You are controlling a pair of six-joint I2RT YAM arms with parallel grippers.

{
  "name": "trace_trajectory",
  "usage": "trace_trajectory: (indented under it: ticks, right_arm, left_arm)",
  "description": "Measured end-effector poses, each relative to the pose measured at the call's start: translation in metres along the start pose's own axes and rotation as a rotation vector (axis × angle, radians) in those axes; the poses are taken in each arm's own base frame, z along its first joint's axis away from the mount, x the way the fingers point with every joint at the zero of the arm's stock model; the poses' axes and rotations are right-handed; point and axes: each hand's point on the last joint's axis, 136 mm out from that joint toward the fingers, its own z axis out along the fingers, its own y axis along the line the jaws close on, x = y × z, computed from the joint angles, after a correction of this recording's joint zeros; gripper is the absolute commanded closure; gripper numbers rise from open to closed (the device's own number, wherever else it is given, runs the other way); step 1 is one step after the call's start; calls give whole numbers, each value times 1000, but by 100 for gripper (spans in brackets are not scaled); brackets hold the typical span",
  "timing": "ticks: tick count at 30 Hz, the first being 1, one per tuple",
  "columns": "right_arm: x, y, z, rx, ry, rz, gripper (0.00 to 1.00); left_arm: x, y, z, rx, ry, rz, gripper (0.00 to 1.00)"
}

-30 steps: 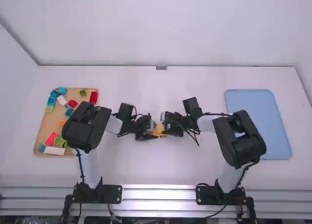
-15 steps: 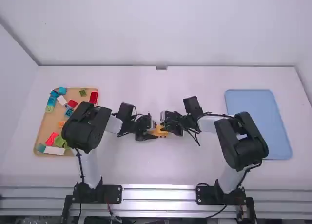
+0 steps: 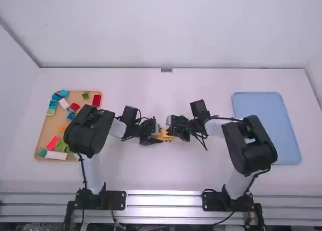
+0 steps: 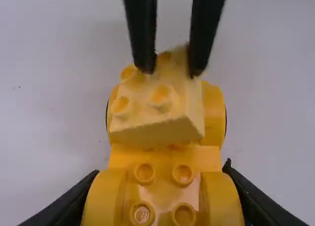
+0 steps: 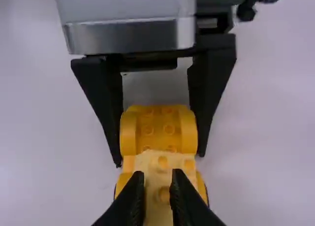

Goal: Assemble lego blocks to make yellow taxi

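Right arm just backed off a touch toward its own side, then only slight motion; left arm hasn't moved. Left gripper has its jaws clamped across the wheeled yellow base, mid-surface between the arms. Right gripper has its part-closed fingertips on top of the pale yellow block over the base's far end.

Block is tilted relative to the base, so I read this as alignment, not a finished press – can't tell if any studs are engaged. Needs levelling, then a straight push down. Risk: pressing while it's cocked could pop it off or twist the base – keep the left grip firm.
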Motion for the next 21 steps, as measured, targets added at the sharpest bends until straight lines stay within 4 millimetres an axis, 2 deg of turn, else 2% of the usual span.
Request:
trace_trajectory:
  ticks: [4,7,18,21]
  right_arm:
    - [-1,2,7,6,41,-33,84]
    - [0,2,9,9,62,-30,74]
    - [2,3,7,13,79,-17,75]
    - [1,3,7,13,77,-17,69]
  left_arm:
    - [0,0,0,0,0,4,64]
    - [0,0,0,0,1,3,66]
    - [0,1,0,-4,3,3,68]
    - [0,1,0,-4,2,3,68]
